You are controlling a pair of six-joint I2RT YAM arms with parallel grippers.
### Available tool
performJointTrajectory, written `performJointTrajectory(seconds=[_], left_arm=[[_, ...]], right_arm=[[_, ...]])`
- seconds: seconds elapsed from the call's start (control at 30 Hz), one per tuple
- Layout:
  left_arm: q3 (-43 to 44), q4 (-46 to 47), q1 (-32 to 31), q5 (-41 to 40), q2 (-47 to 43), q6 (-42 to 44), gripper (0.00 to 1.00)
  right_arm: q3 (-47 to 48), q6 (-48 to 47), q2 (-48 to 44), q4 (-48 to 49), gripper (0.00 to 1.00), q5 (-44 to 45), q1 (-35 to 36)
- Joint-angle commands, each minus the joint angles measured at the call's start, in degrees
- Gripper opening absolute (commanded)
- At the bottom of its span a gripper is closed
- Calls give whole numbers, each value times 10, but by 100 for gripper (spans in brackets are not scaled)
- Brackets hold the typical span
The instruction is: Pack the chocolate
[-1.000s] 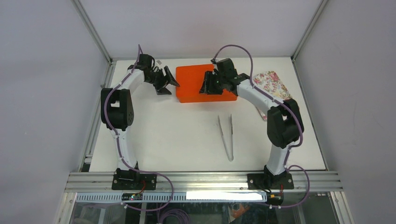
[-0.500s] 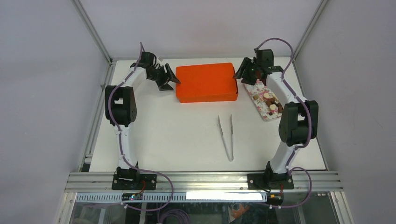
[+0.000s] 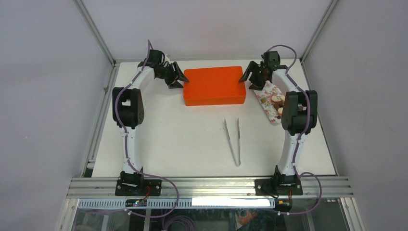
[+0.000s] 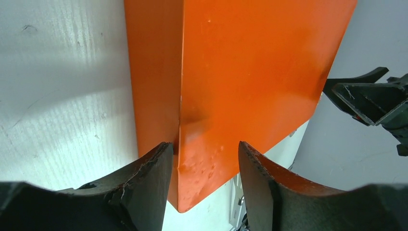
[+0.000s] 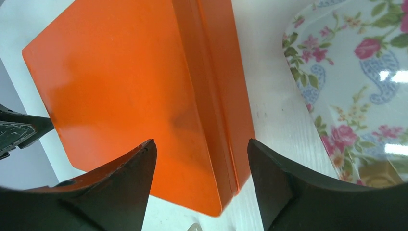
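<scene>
No text, label, brand or number is readable on the orange box (image 3: pixel 214 85), floral tray (image 5: pixel 346 82) or tweezers (image 3: pixel 235 156).

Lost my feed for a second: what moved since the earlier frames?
The right claw swung from above the orange box to its right end; the left claw edged back along its left end. Both are open, holding nothing. The tweezers stayed put; the box hardly shifted.

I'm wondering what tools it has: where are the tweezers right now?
In the top view the tweezers lie near the middle of the table, just on the near side of the orange box and left of the floral tray.
</scene>
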Motion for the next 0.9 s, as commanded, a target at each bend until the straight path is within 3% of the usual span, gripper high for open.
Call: performJointTrajectory(seconds=[0.0,0.33,0.6,0.87], left_arm=[[32,12,-11,26,17,-13,54],[61,12,-15,27,43,-23,59],[52,12,-15,25,43,-21,70],[44,12,-15,26,48,-17,70]], right_arm=[[61,0,29,-11,74,-37,-1],[65,2,56,-10,72,-33,-4],[38,25,61,19,43,-53,-15],[3,44,54,45,30,-69,-31]])
